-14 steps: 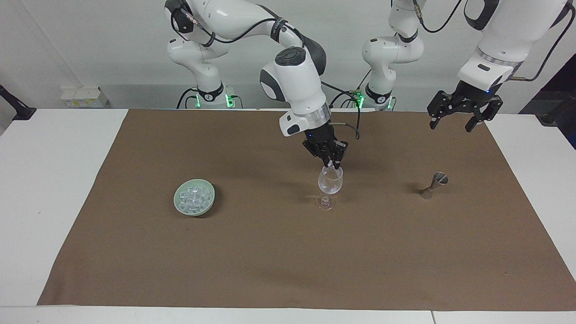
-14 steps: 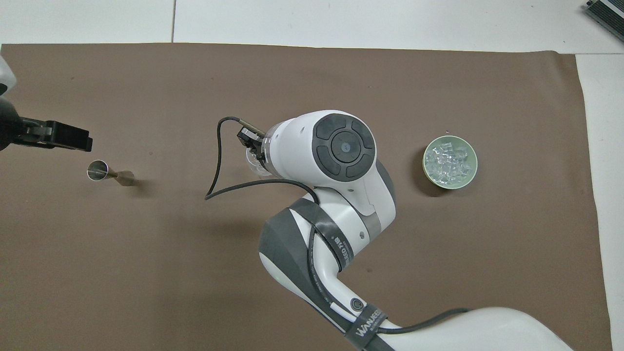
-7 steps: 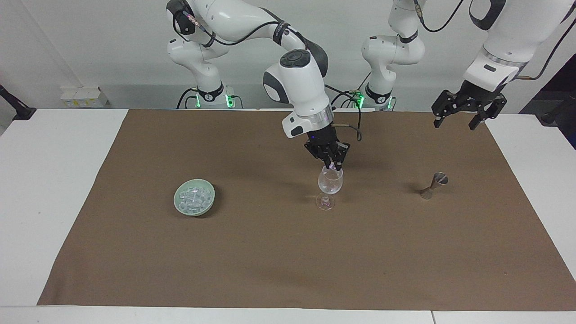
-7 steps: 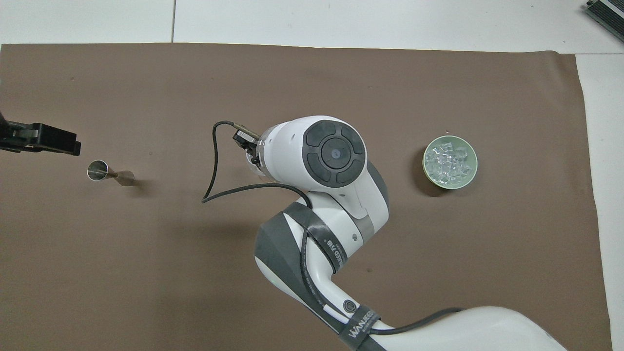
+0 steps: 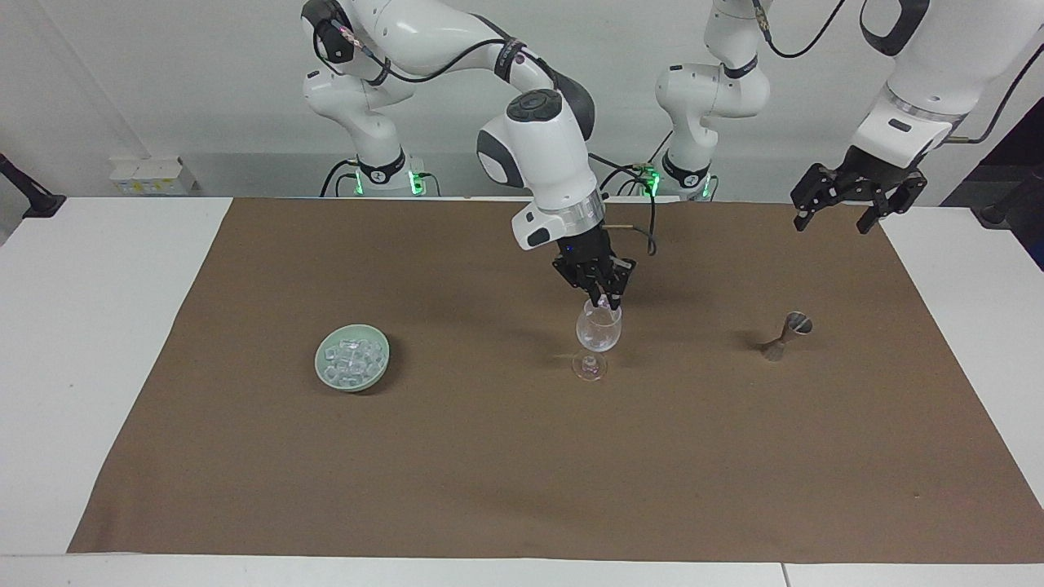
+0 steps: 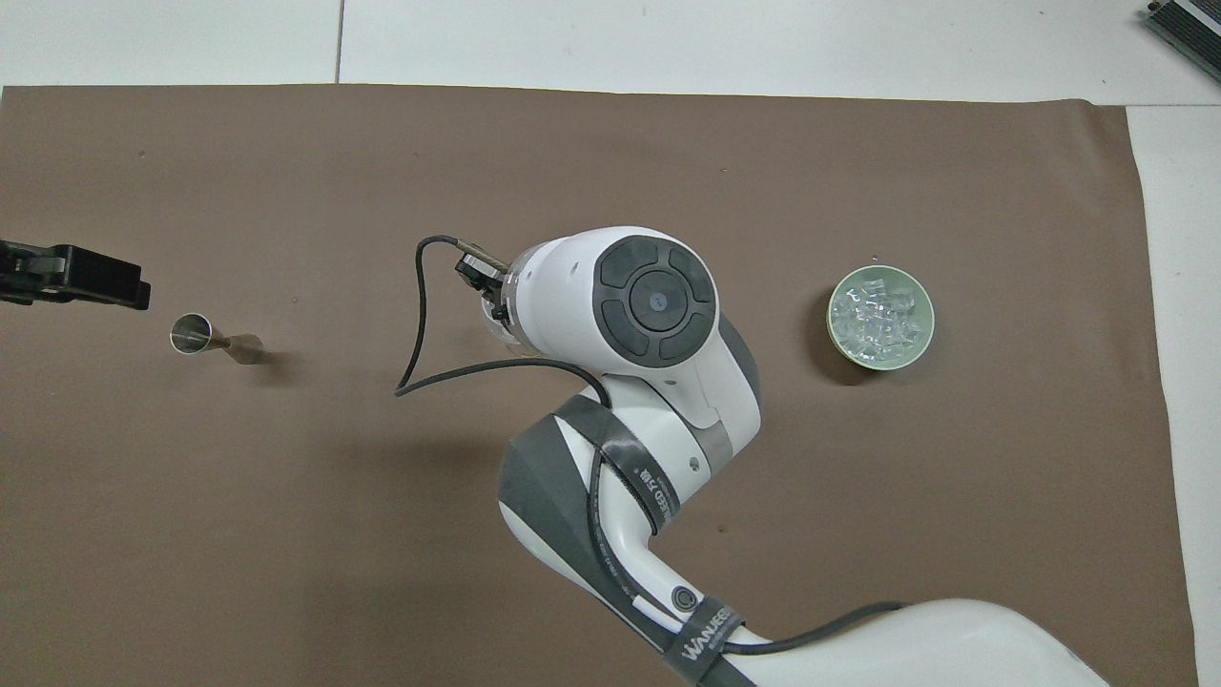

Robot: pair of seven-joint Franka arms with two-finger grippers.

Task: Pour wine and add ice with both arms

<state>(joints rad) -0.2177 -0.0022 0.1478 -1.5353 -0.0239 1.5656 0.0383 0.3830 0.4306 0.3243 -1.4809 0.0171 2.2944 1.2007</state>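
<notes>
A clear stemmed glass (image 5: 598, 330) stands mid-mat; in the overhead view only its edge (image 6: 492, 326) shows beside the right arm's wrist. My right gripper (image 5: 603, 304) points down at the glass rim, shut on a small pale ice cube. More ice (image 5: 352, 356) is heaped in a pale green bowl (image 5: 320, 371) toward the right arm's end; the overhead view shows that ice (image 6: 878, 315) and the bowl (image 6: 832, 329) too. My left gripper (image 5: 832, 224) hangs open and empty, high over the mat's edge at the left arm's end, partly in the overhead view (image 6: 95, 284).
A steel jigger (image 5: 787, 334) stands on the brown mat toward the left arm's end, also in the overhead view (image 6: 215, 339). The right arm's elbow and cable (image 6: 420, 315) hang over the mat's middle. White table borders the mat.
My left gripper has drawn back toward its own end of the table, away from the jigger. My right gripper has settled slightly lower at the glass rim.
</notes>
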